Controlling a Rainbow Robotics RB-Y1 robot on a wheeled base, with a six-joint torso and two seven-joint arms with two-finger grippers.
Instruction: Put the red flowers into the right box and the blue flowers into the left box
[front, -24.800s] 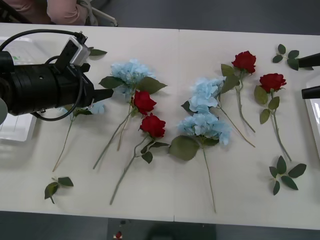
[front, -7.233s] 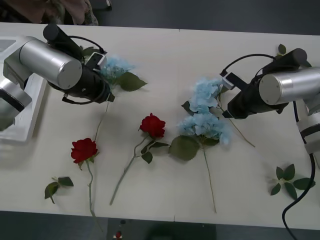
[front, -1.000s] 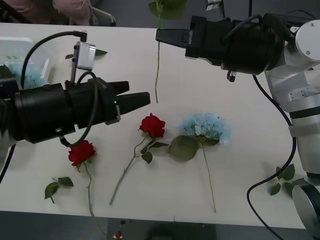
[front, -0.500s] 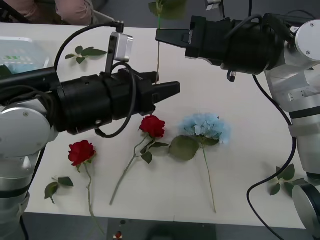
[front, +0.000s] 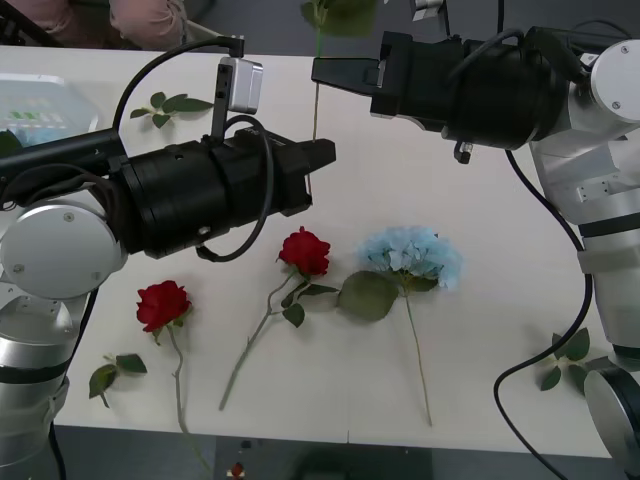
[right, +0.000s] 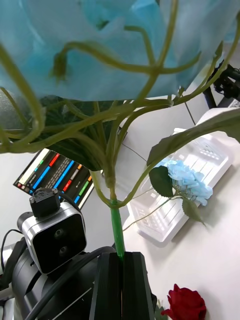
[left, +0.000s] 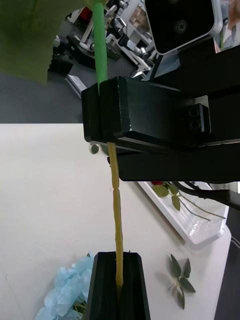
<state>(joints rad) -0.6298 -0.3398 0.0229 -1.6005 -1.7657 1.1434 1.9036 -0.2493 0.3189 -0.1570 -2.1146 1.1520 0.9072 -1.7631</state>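
overhead, in the front view, both arms lie nearly horizontal above the table (front: 500, 330), pointing toward each other. the right gripper (front: 318, 71), in the upper centre of the frame, has its black fingers closed on a thin stem (front: 315, 105); the stem hangs down from it, and green leaves show at the top edge above it. the left gripper (front: 322, 158), just left of centre, reaches toward the right of the frame and its fingers are closed on the lower end of that same stem. on the table below lie two red flowers, one (front: 304, 250) at centre and one (front: 163, 304) at lower left, and a blue flower (front: 412, 254) just right of centre, all lying flat with stems toward the bottom edge. the left box (front: 40, 95) sits at the upper left edge. loose leaf sprigs (front: 570, 358) lie at lower right.

next, in the right wrist view, the right gripper (right: 119, 270) has its fingers pressed together on the green stem (right: 116, 225) of a blue flower head (right: 90, 40) occupying the upper frame. at mid right the left box (right: 200, 170) holds another blue flower (right: 185, 180). a red flower (right: 186, 303) shows at the bottom.

finally, in the left wrist view, the left gripper (left: 119, 280) has its fingers closed on the stem's yellowish lower part (left: 117, 210), which runs upward into the right gripper (left: 102, 112) clamped higher on it. the right box (left: 200, 227), at mid right, contains stems and leaves. a blue flower (left: 67, 295) lies at lower left.
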